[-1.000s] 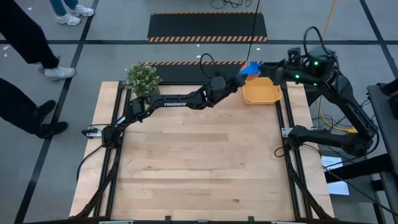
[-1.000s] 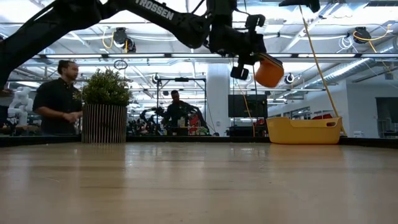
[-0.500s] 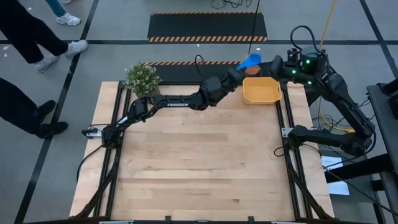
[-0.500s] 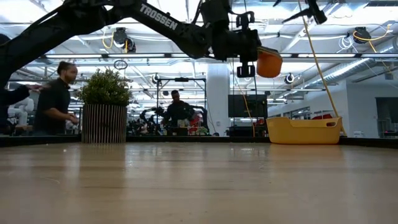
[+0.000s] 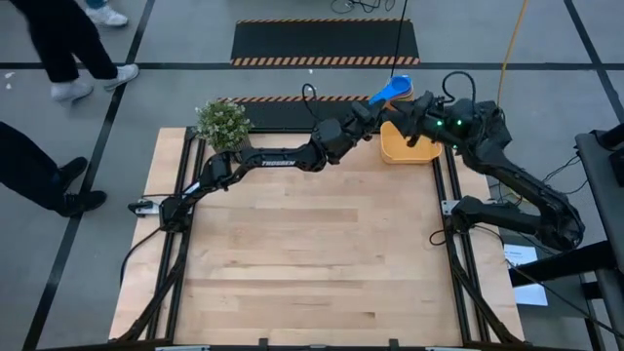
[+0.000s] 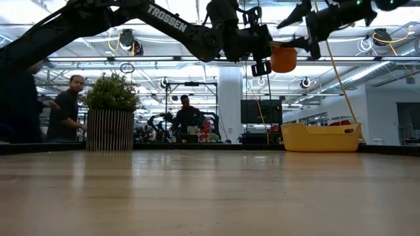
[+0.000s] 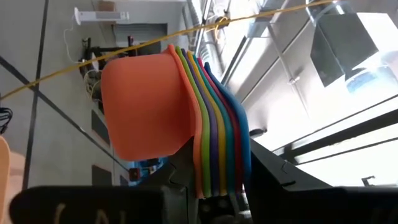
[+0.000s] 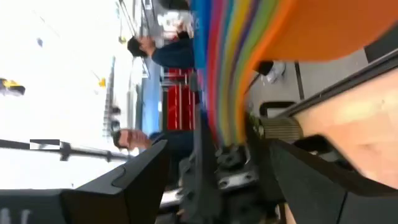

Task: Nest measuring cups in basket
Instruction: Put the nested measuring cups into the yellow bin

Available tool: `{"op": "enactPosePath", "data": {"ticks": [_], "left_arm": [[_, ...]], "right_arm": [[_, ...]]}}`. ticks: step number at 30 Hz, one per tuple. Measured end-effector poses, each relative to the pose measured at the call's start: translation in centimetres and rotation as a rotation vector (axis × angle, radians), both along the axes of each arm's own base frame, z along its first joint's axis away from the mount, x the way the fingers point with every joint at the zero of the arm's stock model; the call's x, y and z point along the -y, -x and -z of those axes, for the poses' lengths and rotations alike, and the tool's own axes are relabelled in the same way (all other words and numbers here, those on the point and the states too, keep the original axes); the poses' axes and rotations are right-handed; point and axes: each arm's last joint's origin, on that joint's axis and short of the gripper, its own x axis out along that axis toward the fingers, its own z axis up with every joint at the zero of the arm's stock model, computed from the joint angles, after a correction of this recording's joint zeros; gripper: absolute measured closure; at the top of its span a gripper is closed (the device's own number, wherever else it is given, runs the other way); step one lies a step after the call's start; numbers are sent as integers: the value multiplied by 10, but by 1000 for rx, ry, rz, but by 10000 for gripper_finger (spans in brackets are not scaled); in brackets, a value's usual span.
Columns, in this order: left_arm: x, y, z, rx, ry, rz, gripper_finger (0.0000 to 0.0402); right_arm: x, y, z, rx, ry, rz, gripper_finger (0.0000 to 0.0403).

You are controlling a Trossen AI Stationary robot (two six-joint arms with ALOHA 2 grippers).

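Plant: the potted plant [image 5: 223, 124] stands at the desk's far left corner, well apart from my work, so it is no obstacle.

Desk: the wooden desk [image 5: 302, 253] carries only the plant and the basket that I can see.

Left claw: my left claw [image 5: 378, 104] is clenched on the handles of the measuring cups [image 5: 392, 92], holding them high above the desk's far edge, just beside the basket. The left wrist view shows my fingers [image 7: 180, 174] pinching the bunched handles.

Cups: they are already nested in one stack [image 7: 180, 124], orange bowl outermost, tilted on its side. I judge I hold them by the handles so the bowls stay free for a handover.

Right claw: my right claw [image 5: 417, 109] is spread wide and reaches toward the stack from the other side, its fingers [image 8: 124, 186] either side of the coloured rims, not yet gripping.

Basket: the yellow-orange basket [image 5: 408, 151] sits on the desk's far right corner, directly below my right arm; the stack is not in it yet.
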Motion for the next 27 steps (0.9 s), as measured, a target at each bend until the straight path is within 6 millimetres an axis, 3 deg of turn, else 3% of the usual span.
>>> {"op": "enactPosePath", "data": {"ticks": [4, 27], "left_arm": [[0, 0, 0, -2, -3, 7, 309], [-6, -1, 0, -59, -136, 250, 309]], "right_arm": [[2, 0, 11, 12, -12, 64, 131], [8, -4, 13, -38, 84, 88, 131]]}}
